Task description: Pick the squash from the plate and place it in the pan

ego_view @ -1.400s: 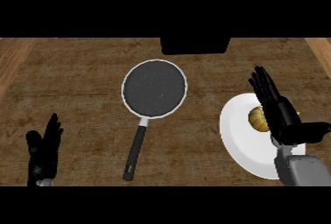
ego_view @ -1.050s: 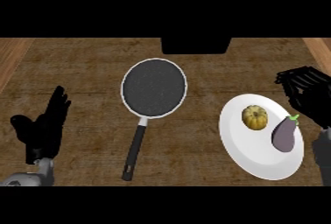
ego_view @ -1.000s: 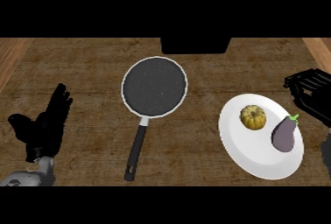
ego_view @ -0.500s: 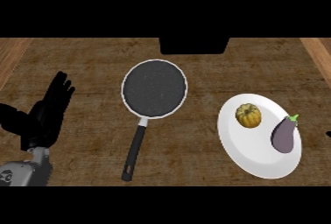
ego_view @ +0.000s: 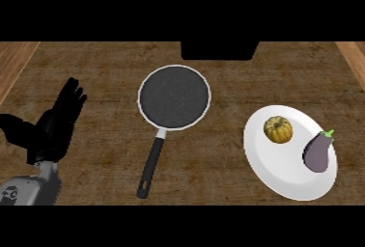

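Observation:
A small yellow-orange squash (ego_view: 278, 130) lies on the upper left part of a white plate (ego_view: 278, 166) at the right. A purple eggplant (ego_view: 318, 152) lies next to it on the plate's right side. The black pan (ego_view: 175, 97) with a pale rim sits in the middle of the counter with nothing in it, its black handle (ego_view: 152, 166) pointing toward me. My left hand (ego_view: 51, 129) is at the far left, open with fingers straight up, well away from the pan. My right hand does not show in the view.
A dark block (ego_view: 219, 50) sits at the counter's far edge just behind the pan. Lighter wooden strips (ego_view: 16, 62) run along the counter's left and right borders.
My right hand, which was over the plate, pulled back to the right and left the view. My left hand rose and moved further into view. Squash and eggplant stayed on the plate.

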Available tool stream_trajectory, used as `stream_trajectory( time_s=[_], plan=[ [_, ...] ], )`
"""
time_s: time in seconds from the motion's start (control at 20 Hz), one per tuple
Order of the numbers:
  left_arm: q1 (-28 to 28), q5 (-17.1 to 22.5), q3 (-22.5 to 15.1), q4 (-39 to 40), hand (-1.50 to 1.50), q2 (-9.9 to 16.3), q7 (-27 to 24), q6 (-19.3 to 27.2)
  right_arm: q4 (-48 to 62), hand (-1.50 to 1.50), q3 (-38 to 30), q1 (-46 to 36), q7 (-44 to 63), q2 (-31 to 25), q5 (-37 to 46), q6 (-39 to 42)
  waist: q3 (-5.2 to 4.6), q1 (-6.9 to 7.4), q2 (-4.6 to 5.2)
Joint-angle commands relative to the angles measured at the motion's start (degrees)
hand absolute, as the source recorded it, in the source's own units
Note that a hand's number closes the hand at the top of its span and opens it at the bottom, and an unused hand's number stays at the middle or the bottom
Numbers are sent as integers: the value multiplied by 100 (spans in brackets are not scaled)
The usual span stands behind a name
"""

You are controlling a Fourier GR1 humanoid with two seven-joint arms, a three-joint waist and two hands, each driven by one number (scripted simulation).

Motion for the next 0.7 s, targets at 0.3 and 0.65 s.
stream_trajectory(
  time_s=[0.3, 0.65],
  plan=[
    [-191, 64, 91, 275, 0, -108, -107, -251, 734, -150, 1507, -1569, 990, -300, 1218, 918, -3, 146, 42],
    [-470, -32, 197, 358, 0, -202, 128, -36, 749, -150, 2347, -1603, 1508, -41, 1401, 2104, 1, 19, 14]
  ],
)
